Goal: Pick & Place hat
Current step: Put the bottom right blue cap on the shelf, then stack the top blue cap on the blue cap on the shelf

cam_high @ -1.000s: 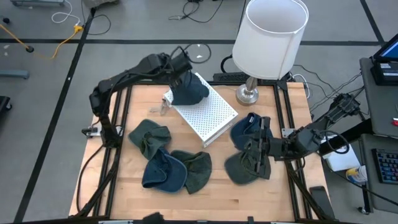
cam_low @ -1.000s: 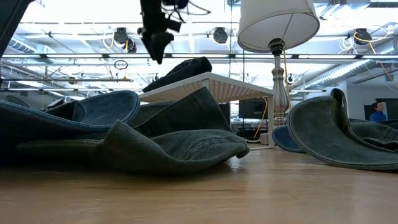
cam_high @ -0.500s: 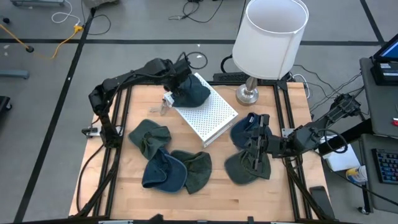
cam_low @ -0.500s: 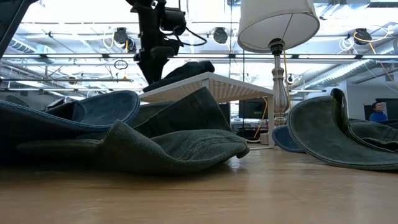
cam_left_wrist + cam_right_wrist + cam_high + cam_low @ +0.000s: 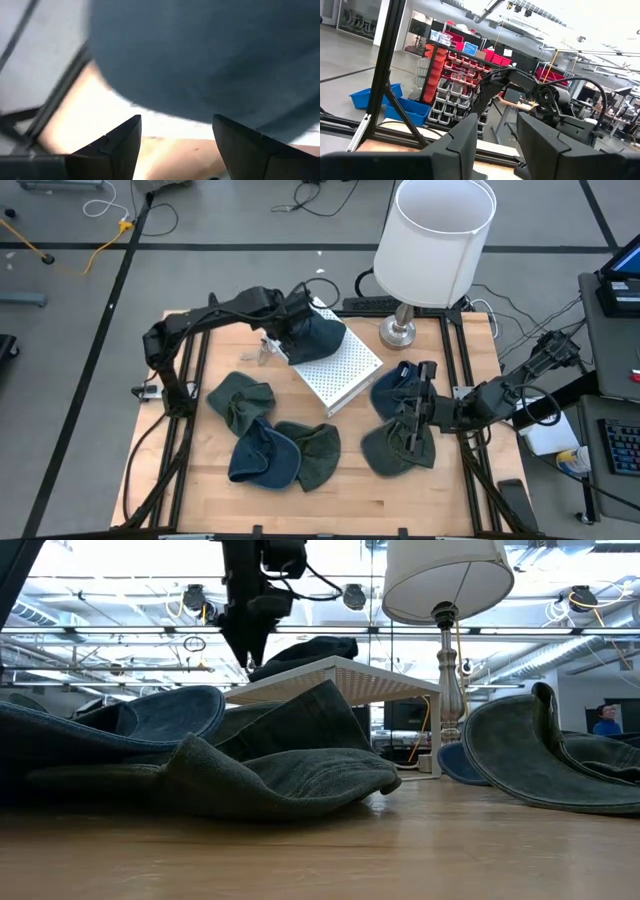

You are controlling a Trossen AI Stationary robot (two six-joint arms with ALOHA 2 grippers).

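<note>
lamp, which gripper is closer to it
Right. The left gripper is at the hat on the white rack, beside the lamp; the right gripper is closer, over the right-side hats.

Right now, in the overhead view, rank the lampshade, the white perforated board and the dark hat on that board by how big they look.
1. Lampshade, though it stands nearer the camera.
2. White perforated board, partly covered.
3. Dark hat.

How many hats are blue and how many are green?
Blue hats: 3
Green hats: 3
Total: 6 hats
</note>
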